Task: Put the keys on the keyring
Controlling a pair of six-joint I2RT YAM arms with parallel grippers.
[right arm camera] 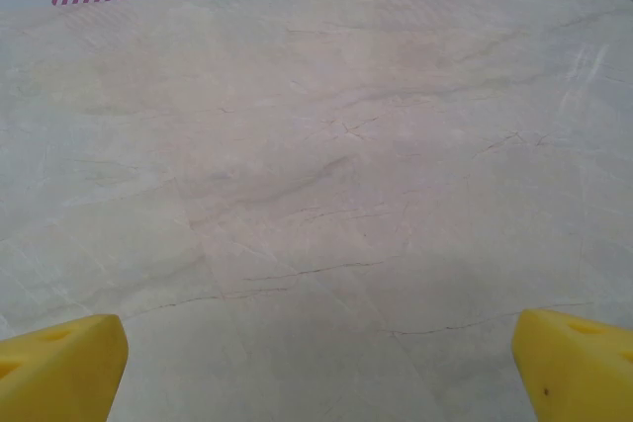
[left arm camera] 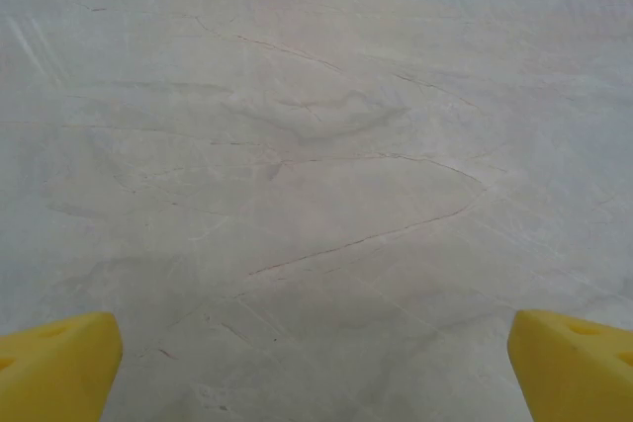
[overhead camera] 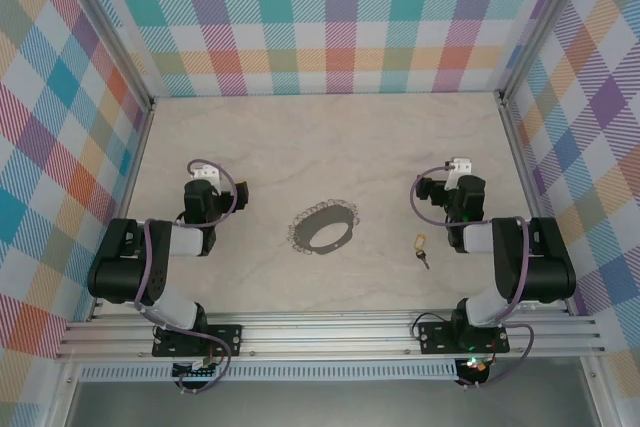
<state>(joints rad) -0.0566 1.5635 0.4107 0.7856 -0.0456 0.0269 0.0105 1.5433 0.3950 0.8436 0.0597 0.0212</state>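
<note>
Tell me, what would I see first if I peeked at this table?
Probably the bright checked walls all around the pale table. Next, the big grey lacy-edged band lying flat in the middle. A tiny yellow keyring and a key lie apart from it, near the right arm.

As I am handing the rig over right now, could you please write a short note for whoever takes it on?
Left gripper: open, holding nothing, above the table.
Right gripper: open, holding nothing.
Keyring: flat on the table near the right arm.
Key: on the table next to the keyring, near the right arm.
Done: nothing yet.
Left: pick up the key and put it on the keyring.
</note>
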